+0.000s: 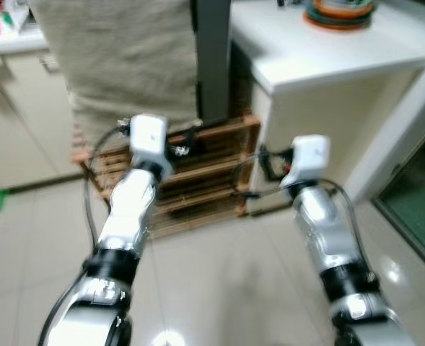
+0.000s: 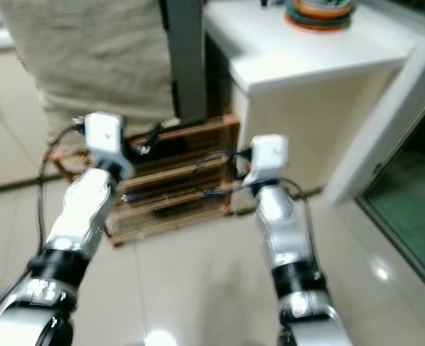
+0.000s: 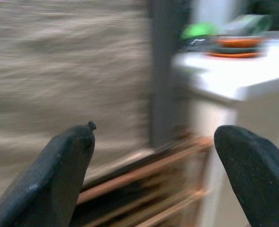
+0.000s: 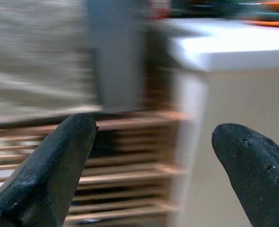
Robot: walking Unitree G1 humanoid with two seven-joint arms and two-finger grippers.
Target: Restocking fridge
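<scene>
From the head view we see both arms raised toward a low wooden slatted rack (image 1: 198, 173) beside a white counter (image 1: 327, 50) bearing stacked orange and green dishes (image 1: 340, 13). In the left wrist view, our left gripper (image 3: 156, 170) is spread wide, empty. In the right wrist view, our right gripper (image 4: 153, 165) gapes likewise; we cannot make out the rack's contents or a fridge.
</scene>
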